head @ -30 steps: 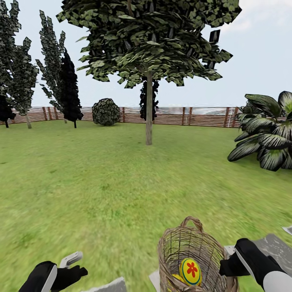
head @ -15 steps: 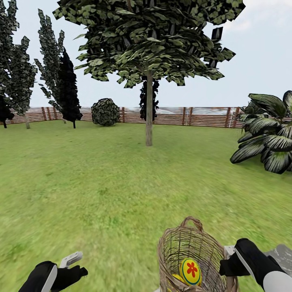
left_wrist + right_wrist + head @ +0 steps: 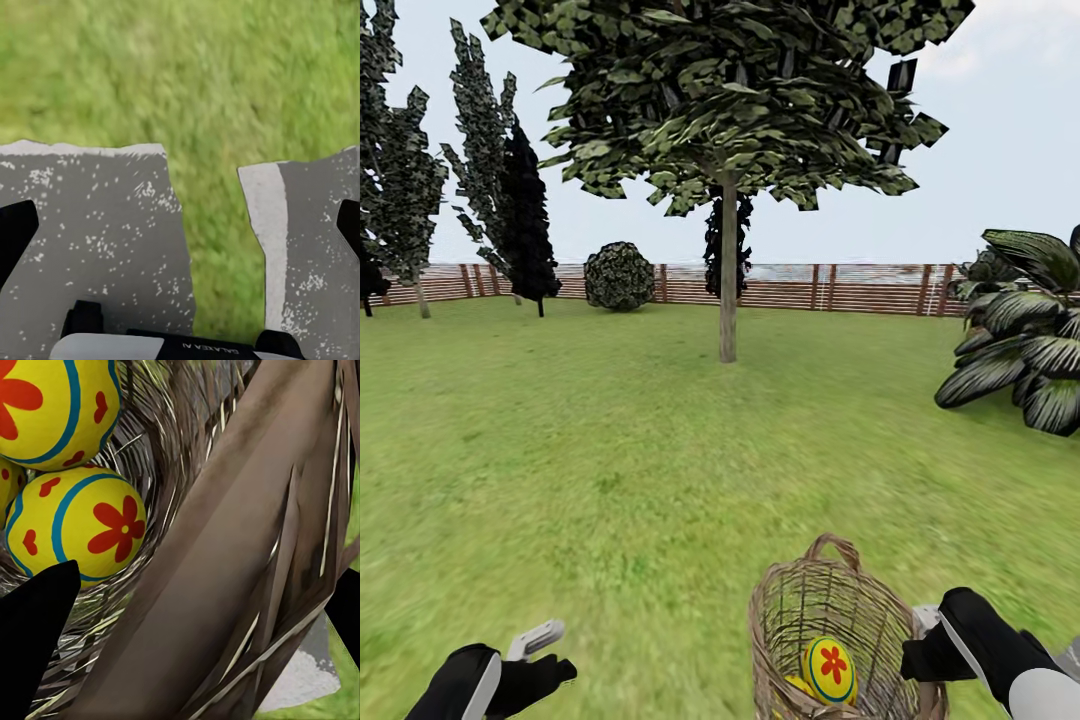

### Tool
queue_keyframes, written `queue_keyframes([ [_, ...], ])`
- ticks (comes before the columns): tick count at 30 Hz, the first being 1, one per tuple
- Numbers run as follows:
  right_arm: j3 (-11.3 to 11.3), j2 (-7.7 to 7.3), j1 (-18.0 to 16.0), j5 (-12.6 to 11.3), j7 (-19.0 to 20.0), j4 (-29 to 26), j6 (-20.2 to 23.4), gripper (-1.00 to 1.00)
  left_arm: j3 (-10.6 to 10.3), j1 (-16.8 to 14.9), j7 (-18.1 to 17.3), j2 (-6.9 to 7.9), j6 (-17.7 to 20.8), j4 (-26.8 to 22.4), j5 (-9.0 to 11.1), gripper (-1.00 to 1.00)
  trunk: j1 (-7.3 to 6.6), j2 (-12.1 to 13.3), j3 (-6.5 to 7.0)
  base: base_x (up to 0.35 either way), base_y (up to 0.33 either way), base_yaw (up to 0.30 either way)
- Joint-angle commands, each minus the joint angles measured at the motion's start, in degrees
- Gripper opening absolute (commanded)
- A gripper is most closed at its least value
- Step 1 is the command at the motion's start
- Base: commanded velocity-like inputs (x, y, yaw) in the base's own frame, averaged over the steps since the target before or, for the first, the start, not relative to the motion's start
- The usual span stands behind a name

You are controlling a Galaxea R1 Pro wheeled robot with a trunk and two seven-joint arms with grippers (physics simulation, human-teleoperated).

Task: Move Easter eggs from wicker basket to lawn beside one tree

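The right end effector point(image 3: 922, 640), black with a white cuff, grasps the rim of the tan-brown open-weave wicker basket point(image 3: 840, 610), which hangs directly beside it, on the side toward the other arm. In the right wrist view a broad woven rim band of the basket point(image 3: 225, 577) runs between the two black fingers point(image 3: 34, 652), one finger inside the weave and one outside.

Inside the basket, just beyond the inner finger, lie the yellow Easter eggs with red flower marks and blue-green bands point(image 3: 86, 525). Two show clearly, with the edge of what seems to be a third at the frame border, though that sliver is too small to be sure. From the head camera one egg point(image 3: 829, 669) shows its red flower through the open top, with another yellow patch beside it.

The left end effector point(image 3: 550, 650) hangs apart from the basket, released, its light-grey and black fingers spread with nothing between them. Under it the left wrist camera shows grey speckled paving stones point(image 3: 97, 240) separated by a strip of grass.

The mottled green lawn point(image 3: 610, 440) stretches ahead of both end effectors. Well ahead stands the tall tree with a thin bare grey-brown trunk and broad leafy crown point(image 3: 728, 280). Behind it runs a brown slatted wooden fence point(image 3: 830, 288). A round dark bush point(image 3: 620, 276) and dark narrow cypress-like trees point(image 3: 520, 200) lie toward the left end effector's side, and a broad-leaved striped plant point(image 3: 1025, 350) toward the right one's.
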Motion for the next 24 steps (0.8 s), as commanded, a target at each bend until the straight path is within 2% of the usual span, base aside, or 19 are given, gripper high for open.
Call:
queue_keyframes([
  [1,0.25,-0.06,-0.05,0.03,0.49,-0.1,0.21,-1.0,0.15,-0.04,0.06,-0.01,0.37,-0.05,0.43,1.0,0.04,-0.05,-0.07,0.337,0.0,0.0],
  [24,0.26,-0.03,-0.05,0.03,0.49,-0.1,0.21,-1.0,0.18,-0.04,0.06,0.02,0.37,-0.05,0.43,1.0,0.04,-0.05,-0.07,0.337,0.0,0.0],
])
